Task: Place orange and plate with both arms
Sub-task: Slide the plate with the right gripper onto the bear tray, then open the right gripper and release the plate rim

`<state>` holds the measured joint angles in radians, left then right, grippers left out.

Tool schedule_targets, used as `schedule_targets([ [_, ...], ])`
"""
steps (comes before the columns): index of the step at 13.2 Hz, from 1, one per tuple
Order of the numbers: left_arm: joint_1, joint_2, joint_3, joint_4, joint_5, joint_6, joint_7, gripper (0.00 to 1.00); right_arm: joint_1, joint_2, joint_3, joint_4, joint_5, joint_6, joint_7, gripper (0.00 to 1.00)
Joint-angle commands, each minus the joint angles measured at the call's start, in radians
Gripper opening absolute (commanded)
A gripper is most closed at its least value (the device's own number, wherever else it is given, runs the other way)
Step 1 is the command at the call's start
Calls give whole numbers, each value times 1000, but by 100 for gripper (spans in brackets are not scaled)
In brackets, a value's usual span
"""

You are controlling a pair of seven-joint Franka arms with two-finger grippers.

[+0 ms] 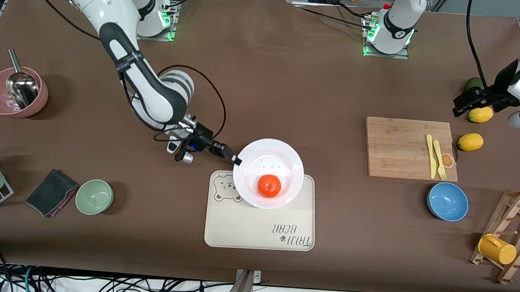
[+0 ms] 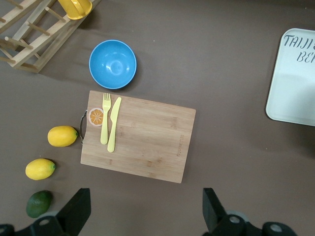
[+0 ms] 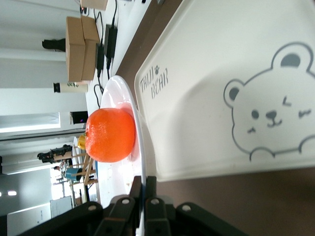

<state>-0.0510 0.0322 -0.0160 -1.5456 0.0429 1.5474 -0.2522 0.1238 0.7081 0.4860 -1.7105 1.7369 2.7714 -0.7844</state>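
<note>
The white plate (image 1: 281, 158) lies over the farther edge of the cream bear-printed tray (image 1: 255, 228), with the orange (image 1: 269, 185) in it on the side nearer the camera. My right gripper (image 1: 237, 160) is shut on the plate's rim at the end toward the right arm. The right wrist view shows the plate (image 3: 118, 93) edge-on between the right gripper's (image 3: 143, 184) fingers, the orange (image 3: 110, 134) on it and the tray (image 3: 211, 98) beside it. I cannot tell whether the plate touches the tray. My left gripper (image 1: 471, 103) hangs open and empty (image 2: 146, 206) over the lemons at the left arm's end.
A wooden cutting board (image 1: 409, 147) carries a yellow knife and fork (image 1: 436, 157). Near it are a blue bowl (image 1: 447, 201), two lemons (image 1: 470, 142), a dark lime (image 1: 473, 84) and a rack with a yellow mug (image 1: 497, 249). A green bowl (image 1: 94, 196), a cloth (image 1: 50, 193) and a pink bowl (image 1: 16, 92) lie toward the right arm's end.
</note>
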Motion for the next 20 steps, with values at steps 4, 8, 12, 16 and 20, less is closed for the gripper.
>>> schedule_targets([
  [4, 5, 14, 1, 33, -11, -26, 13, 100, 34, 218, -10, 241, -45, 33, 1, 0],
  [8, 5, 12, 1, 33, -11, -26, 13, 100, 72, 270, -79, 294, -46, 30, 1, 0],
  [12, 3, 14, -2, 32, -9, -32, 13, 100, 74, 304, -95, 327, -68, 30, 2, 0],
  [16, 5, 14, -2, 33, -11, -33, 13, 100, 74, 314, -103, 327, -80, 30, 2, 0],
  [20, 5, 12, -2, 32, -9, -33, 13, 100, 74, 311, -103, 328, -80, 30, 2, 57],
])
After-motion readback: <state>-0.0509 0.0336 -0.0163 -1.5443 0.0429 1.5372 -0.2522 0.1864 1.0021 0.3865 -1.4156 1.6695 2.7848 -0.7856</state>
